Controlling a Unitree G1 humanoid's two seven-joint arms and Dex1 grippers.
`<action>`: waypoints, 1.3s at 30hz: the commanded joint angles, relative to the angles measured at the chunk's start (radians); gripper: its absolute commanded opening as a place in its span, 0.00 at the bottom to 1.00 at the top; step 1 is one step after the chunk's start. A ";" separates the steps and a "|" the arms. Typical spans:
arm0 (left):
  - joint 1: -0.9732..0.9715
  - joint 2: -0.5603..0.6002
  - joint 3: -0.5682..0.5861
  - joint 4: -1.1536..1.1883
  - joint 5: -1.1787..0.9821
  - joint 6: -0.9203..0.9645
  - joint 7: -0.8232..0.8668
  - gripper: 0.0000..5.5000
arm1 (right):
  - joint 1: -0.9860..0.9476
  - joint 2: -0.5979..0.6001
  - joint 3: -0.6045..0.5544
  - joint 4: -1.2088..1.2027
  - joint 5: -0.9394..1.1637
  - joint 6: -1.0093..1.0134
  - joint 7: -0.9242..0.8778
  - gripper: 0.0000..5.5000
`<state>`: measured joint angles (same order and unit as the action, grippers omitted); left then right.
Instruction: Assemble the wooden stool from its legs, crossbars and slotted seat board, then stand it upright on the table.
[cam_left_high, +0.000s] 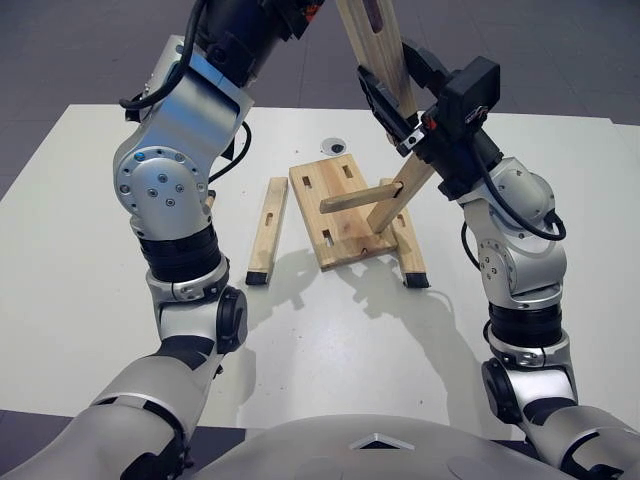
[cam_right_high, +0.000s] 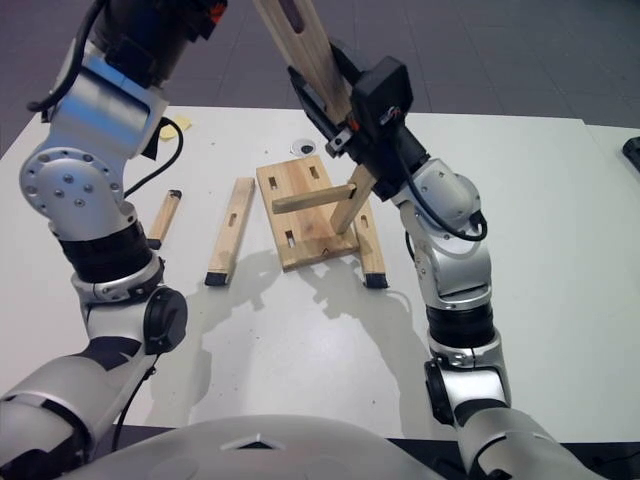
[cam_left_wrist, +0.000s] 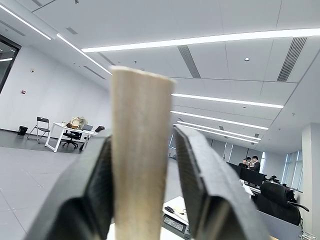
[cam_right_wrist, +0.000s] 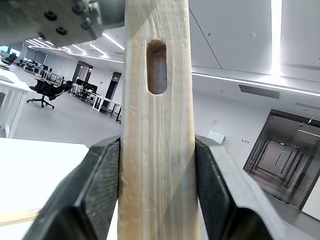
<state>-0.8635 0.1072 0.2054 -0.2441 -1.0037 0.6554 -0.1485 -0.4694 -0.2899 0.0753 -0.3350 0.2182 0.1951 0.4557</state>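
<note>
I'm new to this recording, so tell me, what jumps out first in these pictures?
A wooden leg is held tilted above the table, clamped by both the left gripper and the right gripper, with a crossbar sticking out of its lower part. Beneath it the slotted seat board lies flat, a loose leg to its left.

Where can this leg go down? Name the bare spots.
Bare: the near table strip before the board; also the table's right side. Crowded: centre, one loose leg left of the board, another right.
</note>
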 joint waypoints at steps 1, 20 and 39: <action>0.023 0.024 -0.021 -0.003 0.022 0.004 -0.030 0.20 | -0.005 -0.010 0.006 0.011 -0.022 -0.010 0.005 0.37; 0.085 0.038 0.126 0.093 0.323 -0.331 0.119 0.19 | -0.049 -0.023 -0.485 0.010 0.373 0.184 -0.252 0.73; 0.695 -0.019 -0.063 -0.410 0.475 -0.101 0.296 0.19 | 0.260 -0.224 0.019 0.312 -0.248 0.002 -0.090 0.98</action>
<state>-0.2221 0.0793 0.1582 -0.5844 -0.5340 0.5125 0.1370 -0.2506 -0.4987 0.0919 0.0673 -0.0367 0.1846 0.3325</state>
